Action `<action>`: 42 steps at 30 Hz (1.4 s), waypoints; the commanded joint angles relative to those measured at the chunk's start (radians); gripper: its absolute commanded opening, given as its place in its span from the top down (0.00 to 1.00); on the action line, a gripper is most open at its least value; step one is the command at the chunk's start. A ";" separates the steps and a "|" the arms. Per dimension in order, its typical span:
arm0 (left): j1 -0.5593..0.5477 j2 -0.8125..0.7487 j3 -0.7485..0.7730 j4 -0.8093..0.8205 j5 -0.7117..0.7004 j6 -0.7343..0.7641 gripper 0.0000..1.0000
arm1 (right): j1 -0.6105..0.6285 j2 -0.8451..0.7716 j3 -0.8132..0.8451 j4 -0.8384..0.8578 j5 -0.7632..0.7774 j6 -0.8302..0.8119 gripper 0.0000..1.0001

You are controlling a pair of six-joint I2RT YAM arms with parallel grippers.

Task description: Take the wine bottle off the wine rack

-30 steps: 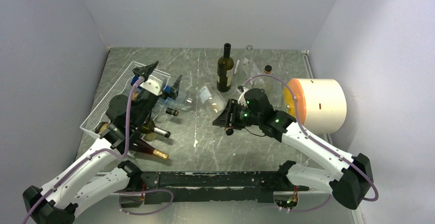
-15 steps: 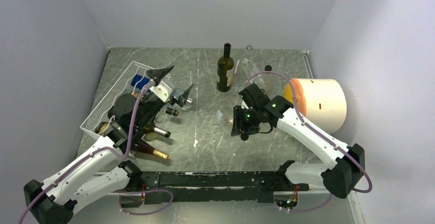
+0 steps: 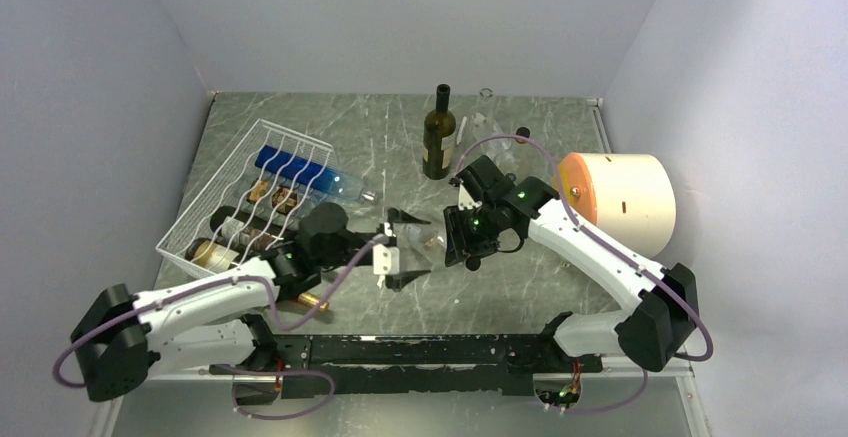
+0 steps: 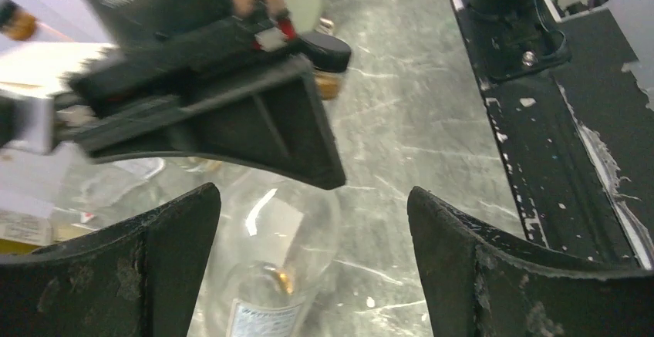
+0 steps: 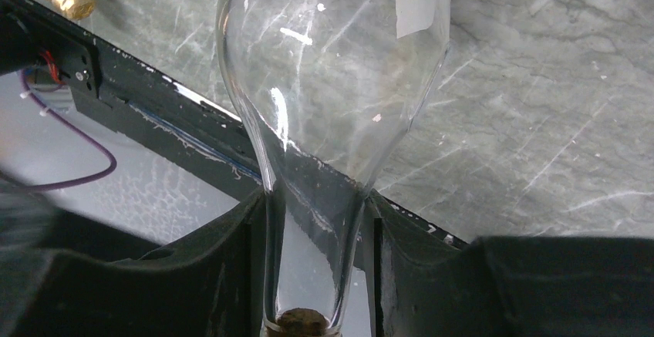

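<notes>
The white wire wine rack [image 3: 222, 183] lies at the left and holds a blue bottle [image 3: 300, 169] and several dark bottles [image 3: 245, 229]. My right gripper [image 3: 462, 238] is shut on the neck of a clear glass wine bottle [image 3: 430, 241] and holds it at the table's middle. In the right wrist view the neck sits pinched between the fingers [image 5: 318, 260], with the clear body [image 5: 332, 67] beyond. My left gripper [image 3: 407, 248] is open and empty, its jaws wide on either side of the clear bottle's body [image 4: 270, 275] without touching it [image 4: 312, 195].
A dark green bottle [image 3: 438, 137] stands upright at the back. A cream cylinder with an orange face [image 3: 620, 202] lies at the right. A gold-capped bottle [image 3: 312, 302] sticks out near the left arm. The black base rail [image 3: 420, 349] runs along the near edge.
My left arm has swung from over the rack rightward to the table's middle, uncovering the rack. My right gripper has turned and shifted slightly with the clear bottle.
</notes>
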 commanded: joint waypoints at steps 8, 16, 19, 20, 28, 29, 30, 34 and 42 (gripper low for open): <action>-0.047 0.169 -0.024 0.236 -0.028 -0.044 0.06 | -0.003 -0.015 0.066 0.112 -0.143 -0.061 1.00; -0.047 0.294 -0.027 0.419 -0.174 -0.128 0.06 | -0.003 -0.015 0.066 0.153 -0.216 -0.033 0.85; -0.047 0.331 -0.019 0.430 -0.196 -0.143 0.06 | -0.003 -0.024 0.059 0.173 -0.224 -0.013 0.75; -0.047 0.342 -0.008 0.425 -0.211 -0.156 0.05 | -0.003 -0.025 0.059 0.174 -0.228 -0.011 0.73; -0.047 0.336 -0.011 0.460 -0.321 -0.189 0.35 | -0.003 -0.069 0.073 0.154 -0.133 -0.001 0.54; -0.047 0.329 -0.013 0.463 -0.333 -0.192 0.39 | -0.004 -0.082 0.068 0.170 -0.114 0.007 0.51; -0.047 0.323 -0.011 0.458 -0.341 -0.191 0.44 | -0.004 -0.096 0.058 0.194 -0.094 0.018 0.48; -0.046 0.311 0.011 0.409 -0.383 -0.189 0.66 | -0.003 -0.122 0.021 0.269 0.003 0.041 0.41; -0.048 0.295 0.012 0.416 -0.449 -0.210 0.93 | -0.003 -0.262 -0.093 0.435 0.191 0.096 0.27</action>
